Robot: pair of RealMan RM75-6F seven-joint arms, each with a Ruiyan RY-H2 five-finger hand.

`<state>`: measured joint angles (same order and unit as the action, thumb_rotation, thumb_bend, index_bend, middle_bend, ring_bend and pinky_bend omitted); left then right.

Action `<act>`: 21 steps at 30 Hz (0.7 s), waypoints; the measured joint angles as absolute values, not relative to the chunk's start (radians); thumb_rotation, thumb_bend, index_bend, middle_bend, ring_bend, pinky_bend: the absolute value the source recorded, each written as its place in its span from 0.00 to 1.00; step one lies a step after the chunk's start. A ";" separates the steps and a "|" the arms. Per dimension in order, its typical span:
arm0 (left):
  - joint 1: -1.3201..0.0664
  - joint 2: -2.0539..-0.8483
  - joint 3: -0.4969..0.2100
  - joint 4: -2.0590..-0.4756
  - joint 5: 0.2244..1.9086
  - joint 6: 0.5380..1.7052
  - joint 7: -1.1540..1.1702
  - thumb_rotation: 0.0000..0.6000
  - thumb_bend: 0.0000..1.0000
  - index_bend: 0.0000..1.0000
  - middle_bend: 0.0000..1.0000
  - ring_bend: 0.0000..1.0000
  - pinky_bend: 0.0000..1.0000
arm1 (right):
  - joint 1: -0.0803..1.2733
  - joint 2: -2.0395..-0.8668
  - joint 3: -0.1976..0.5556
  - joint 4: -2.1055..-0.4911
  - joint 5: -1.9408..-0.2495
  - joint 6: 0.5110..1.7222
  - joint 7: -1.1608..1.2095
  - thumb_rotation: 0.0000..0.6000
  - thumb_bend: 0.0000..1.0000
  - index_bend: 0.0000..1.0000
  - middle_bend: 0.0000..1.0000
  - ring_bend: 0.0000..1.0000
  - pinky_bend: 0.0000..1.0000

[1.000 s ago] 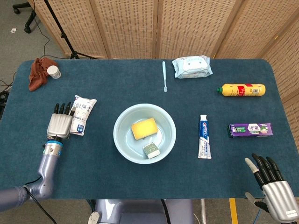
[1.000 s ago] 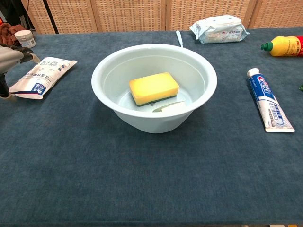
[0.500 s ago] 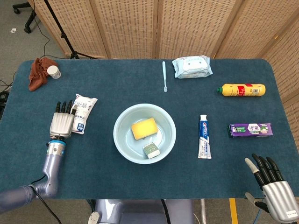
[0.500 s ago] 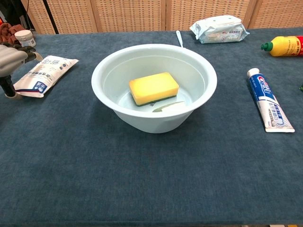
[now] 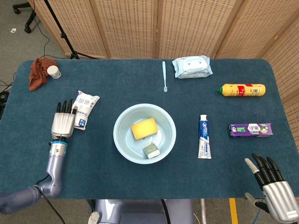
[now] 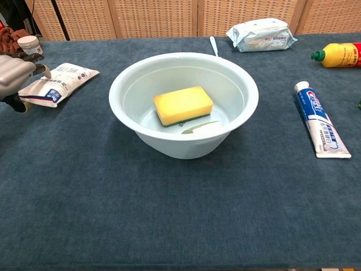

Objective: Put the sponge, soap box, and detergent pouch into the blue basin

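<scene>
The light blue basin (image 5: 120, 142) stands mid-table with the yellow sponge (image 5: 144, 128) and the small soap box (image 5: 151, 150) inside it. The chest view shows the same basin (image 6: 128, 73), sponge (image 6: 183, 105) and an edge of the soap box (image 6: 200, 127). Left of the basin, my left hand (image 5: 62, 122) grips the near end of the white detergent pouch (image 5: 83, 108). In the chest view the pouch (image 6: 62, 81) lies on the cloth, its held end in the left hand (image 6: 14, 72). My right hand (image 5: 273, 186) is held above the near right table edge, fingers spread, holding nothing.
Right of the basin lie a toothpaste tube (image 5: 204, 136), a purple box (image 5: 250, 129) and a yellow bottle (image 5: 243, 89). A wipes pack (image 5: 192, 66) and toothbrush (image 5: 164, 76) lie at the back. A brown cloth (image 5: 38, 72) and white jar (image 5: 54, 71) sit far left.
My left hand has moved away from me and a little right with the pouch, which still lies on the table. The right hand has not moved.
</scene>
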<state>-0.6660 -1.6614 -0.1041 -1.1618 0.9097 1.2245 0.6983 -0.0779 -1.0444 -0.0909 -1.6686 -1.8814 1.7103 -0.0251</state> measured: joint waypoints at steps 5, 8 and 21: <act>-0.657 -1.691 -0.119 -1.112 0.966 1.252 0.671 1.00 0.49 0.50 0.23 0.22 0.30 | -0.078 -1.044 -0.091 -1.668 -1.883 1.711 -0.025 1.00 0.10 0.06 0.00 0.00 0.00; -0.652 -1.700 -0.126 -1.092 0.986 1.259 0.662 1.00 0.51 0.58 0.29 0.27 0.34 | -0.078 -1.044 -0.092 -1.668 -1.884 1.712 -0.024 1.00 0.10 0.06 0.00 0.00 0.00; -0.641 -1.739 -0.143 -0.978 1.122 1.311 0.580 1.00 0.53 0.73 0.43 0.46 0.48 | -0.078 -1.044 -0.093 -1.667 -1.884 1.709 -0.024 1.00 0.10 0.06 0.00 0.00 0.00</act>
